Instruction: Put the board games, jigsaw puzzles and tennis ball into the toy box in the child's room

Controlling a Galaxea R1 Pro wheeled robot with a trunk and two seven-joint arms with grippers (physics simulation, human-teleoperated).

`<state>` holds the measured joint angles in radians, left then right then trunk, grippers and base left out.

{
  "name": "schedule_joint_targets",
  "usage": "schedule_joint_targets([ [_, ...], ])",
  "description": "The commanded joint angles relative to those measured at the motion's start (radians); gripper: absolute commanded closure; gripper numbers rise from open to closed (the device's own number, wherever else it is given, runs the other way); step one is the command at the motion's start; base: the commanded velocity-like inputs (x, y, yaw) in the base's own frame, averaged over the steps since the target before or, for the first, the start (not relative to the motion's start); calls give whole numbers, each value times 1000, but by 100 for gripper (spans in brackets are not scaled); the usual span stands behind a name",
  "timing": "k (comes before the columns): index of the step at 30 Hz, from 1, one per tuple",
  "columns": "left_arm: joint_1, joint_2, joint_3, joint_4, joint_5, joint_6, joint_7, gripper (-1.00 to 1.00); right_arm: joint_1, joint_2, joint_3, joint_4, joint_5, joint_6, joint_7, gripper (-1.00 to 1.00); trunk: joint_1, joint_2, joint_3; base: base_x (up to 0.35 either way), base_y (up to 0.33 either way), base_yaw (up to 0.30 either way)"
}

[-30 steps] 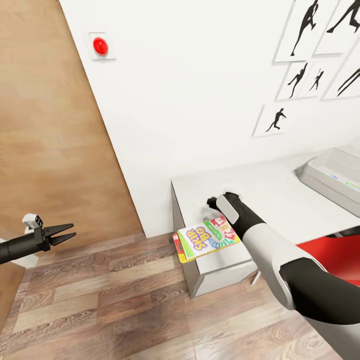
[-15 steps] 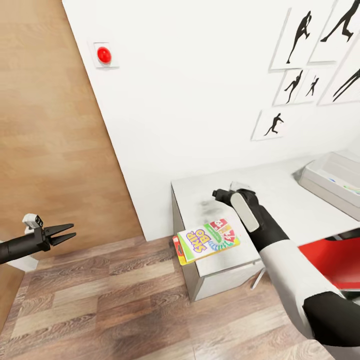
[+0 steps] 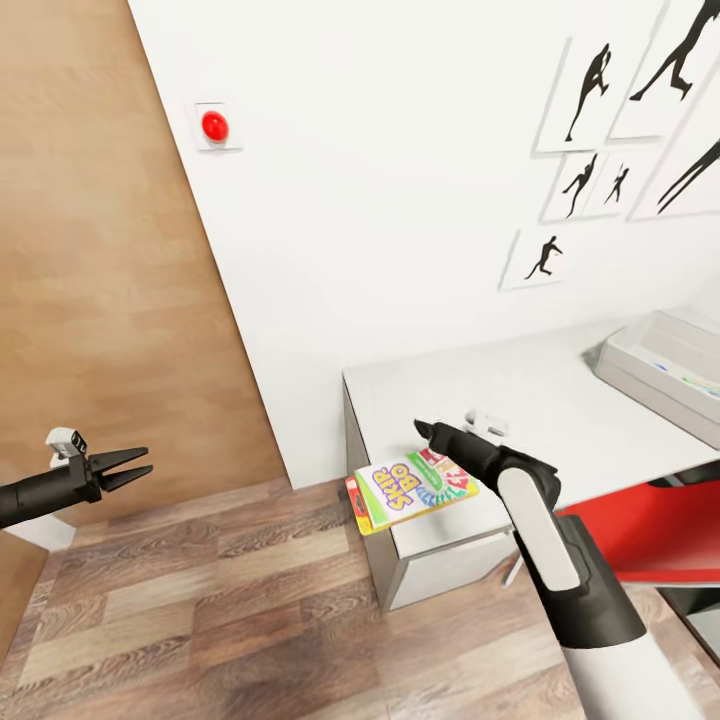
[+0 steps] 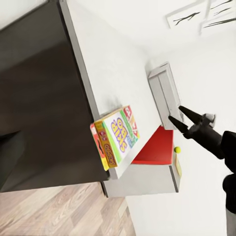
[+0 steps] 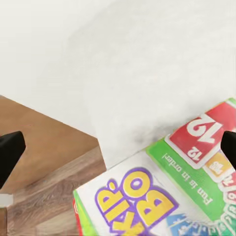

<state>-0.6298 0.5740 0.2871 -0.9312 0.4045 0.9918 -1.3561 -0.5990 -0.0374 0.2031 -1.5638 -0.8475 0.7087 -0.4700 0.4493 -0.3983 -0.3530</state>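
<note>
A board game (image 3: 410, 488) with a yellow, green and red cover lies flat on the white table's (image 3: 540, 390) front left corner, overhanging the edge. My right gripper (image 3: 424, 430) hovers open just above its far end. In the right wrist view its black fingertips (image 5: 10, 147) stand wide apart over the box (image 5: 162, 196). Far left, over the floor, my left gripper (image 3: 148, 460) is open and holds nothing. The grey toy box (image 3: 660, 370) sits at the table's right end with coloured bits inside. The left wrist view shows the box (image 4: 118, 137), the toy box (image 4: 164, 96), the right gripper (image 4: 175, 113) and a small yellow-green tennis ball (image 4: 177, 149).
A wooden door panel (image 3: 100, 250) fills the left side, and a red button (image 3: 214, 126) sits on the white wall. Black silhouette pictures (image 3: 600, 90) hang above the table. A red seat (image 3: 650, 525) is tucked under the table's right part. Wood-plank floor (image 3: 250, 600) lies between my arms.
My right arm has swung round and its gripper has come down and nearer, close over the board game. The camera has shifted slightly. The left arm and the box have stayed put.
</note>
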Motion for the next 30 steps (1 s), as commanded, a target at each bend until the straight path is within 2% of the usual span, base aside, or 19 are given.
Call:
schedule_joint_targets([
  [1, -1, 0, 0, 0, 2, 9, -2, -100, 14, -1, -6, -8, -10, 0, 13, -100, 1, -2, 0, 0, 0, 0],
  [3, -1, 0, 0, 0, 2, 9, -2, -100, 68, -1, -41, -23, -11, -3, 141, -100, 1, -2, 3, 0, 0, 0],
  [4, -1, 0, 0, 0, 3, 9, -2, -100, 82, -1, -55, -26, -11, -3, 182, -100, 1, -2, 5, 0, 0, 0],
  [5, -1, 0, 0, 0, 3, 10, -2, -100, 110, -1, -87, -28, -11, -4, 271, -100, 1, -2, 6, 0, 0, 0],
  [7, -1, 0, 0, 0, 3, 9, -1, -100, 138, -1, -125, -30, -11, -5, 366, -100, 1, -2, 10, 0, 0, 0],
  [8, -1, 0, 0, 0, 3, 9, -1, -100, 167, 0, -166, -31, -11, -5, 462, -100, 1, -2, 11, 0, 0, 0],
  [9, -1, 0, 0, 0, 3, 9, -1, -100, 181, 0, -186, -31, -11, -6, 509, -100, 1, -2, 13, 0, 0, 0],
  [10, -1, 0, -1, 0, 3, 9, -1, -100, 212, 0, -226, -32, -11, -7, 598, -100, 1, -2, 14, 0, 0, 0],
  [11, -1, 0, -1, 0, 3, 9, 0, -100, 227, 0, -246, -32, -11, -7, 640, -100, 1, -2, 16, 0, 0, 0],
  [12, -1, 0, -1, 0, 4, 9, 0, -100, 257, 0, -285, -33, -11, -9, 718, -100, 1, -2, 18, 0, 0, 0],
  [14, -1, 0, -1, 0, 4, 8, 0, -100, 286, 0, -322, -33, -10, -9, 787, -100, 1, -2, 21, 0, 0, 0],
  [15, -1, -1, -2, 0, 5, 8, 0, -100, 313, 0, -358, -33, -10, -10, 848, -100, 1, -2, 23, 0, 0, 0],
  [17, -1, -3, -2, 0, 5, 8, 0, -100, 348, 1, -407, -33, -9, -9, 922, -100, 1, -2, 26, 0, 0, 0],
  [19, -1, -7, -5, 0, 5, 8, 0, -100, 365, 0, -438, -33, -9, -9, 960, -100, 1, -2, 29, 0, 0, 0],
  [20, -1, -11, -9, 0, 5, 8, 0, -100, 376, 0, -467, -33, -9, -8, 994, -100, 1, -2, 31, 0, 0, 0],
  [23, -1, -16, -16, 0, 4, 8, 0, -100, 387, 0, -511, -33, -7, -5, 1051, -100, 1, -2, 36, 0, 0, 0],
  [30, -1, -19, -22, 0, 2, 8, 2, -100, 394, -1, -548, -32, -3, -1, 1103, -100, 1, -2, 47, 0, 0, 0],
])
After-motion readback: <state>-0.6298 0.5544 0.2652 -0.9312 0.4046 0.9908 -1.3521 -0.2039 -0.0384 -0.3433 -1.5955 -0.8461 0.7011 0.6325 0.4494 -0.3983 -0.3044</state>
